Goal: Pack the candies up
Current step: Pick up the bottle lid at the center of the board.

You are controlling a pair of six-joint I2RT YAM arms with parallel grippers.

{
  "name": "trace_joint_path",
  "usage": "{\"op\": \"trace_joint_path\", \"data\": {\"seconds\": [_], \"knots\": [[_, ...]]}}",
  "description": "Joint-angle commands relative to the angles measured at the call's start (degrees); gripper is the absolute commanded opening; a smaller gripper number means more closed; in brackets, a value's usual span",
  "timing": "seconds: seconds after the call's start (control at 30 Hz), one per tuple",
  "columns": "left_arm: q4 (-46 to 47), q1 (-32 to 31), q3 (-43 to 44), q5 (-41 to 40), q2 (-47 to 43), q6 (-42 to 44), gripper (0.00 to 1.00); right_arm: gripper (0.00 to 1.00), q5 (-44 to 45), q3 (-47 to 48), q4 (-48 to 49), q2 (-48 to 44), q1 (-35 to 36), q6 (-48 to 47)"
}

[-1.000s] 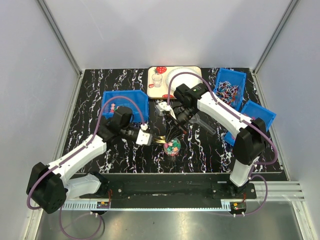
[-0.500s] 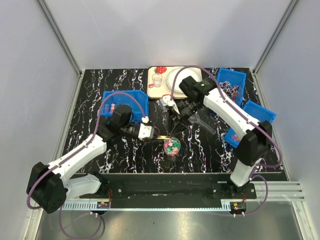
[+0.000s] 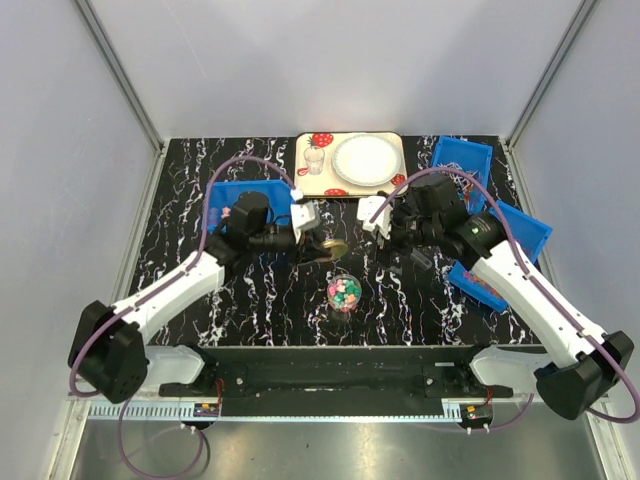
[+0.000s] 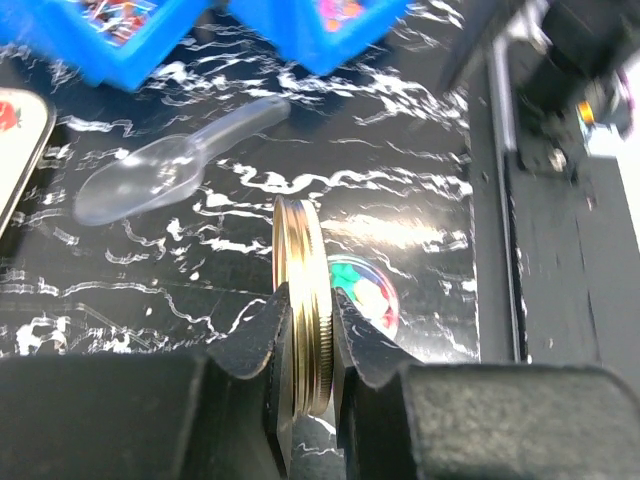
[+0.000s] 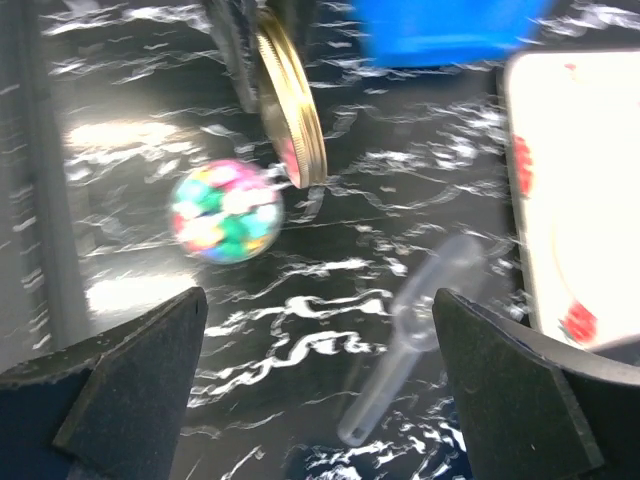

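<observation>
While standing open, jar [image 3: 345, 309], candies [image 3: 346, 290] inside

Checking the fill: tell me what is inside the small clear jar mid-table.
The small clear jar holds chunky candies in pink, green, blue and white. Only the top layer shows; whatever lies beneath it is covered.

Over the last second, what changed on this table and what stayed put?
The right gripper swung away from the jar of candies toward its own side and its jaws opened wide. The left gripper, jaws shut on the gold lid, carried it from beside the jar toward the far edge. The jar and the clear scoop stayed put.
</observation>
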Motion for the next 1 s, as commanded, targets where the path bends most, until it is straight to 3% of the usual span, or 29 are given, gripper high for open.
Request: {"op": "trace_joint_path", "data": {"seconds": [0.0, 0.23, 0.3, 0.37, 0.57, 0.73, 0.97], "knots": [[5.06, 2.14, 5.32, -3.73, 3.01, -13.36, 0.12, 1.0, 8.65, -6.97, 21.17, -3.94, 0.18, 10.66], [7.96, 4.78, 7.25, -1.71, 5.48, -24.61, 0.12, 1.0, 1.62, -6.37, 17.41, -1.15, 0.18, 11.48], [7.7, 5.04, 7.78, -2.67, 6.45, -26.55, 0.12, 1.0, 1.35, -6.89, 20.37, -0.87, 0.18, 12.42], [7.17, 5.48, 8.75, -2.24, 7.33, -28.4, 0.12, 1.0, 2.75, -9.34, 28.68, -2.71, 0.71, 13.92], [10.85, 7.5, 8.22, 0.31, 9.44, -34.72, 0.11, 1.0, 12.24, -10.76, 36.8, 0.18, 5.18, 13.23], [13.06, 9.43, 7.96, 0.49, 11.99, -39.56, 0.07, 1.0, 20.68, -14.45, 41.64, 3.43, 11.52, 6.2], [15.52, 11.02, 7.08, 2.6, 13.57, -42.38, 0.01, 1.0, 21.3, -10.16, 43.33, 7.91, 11.79, 13.13]]}}
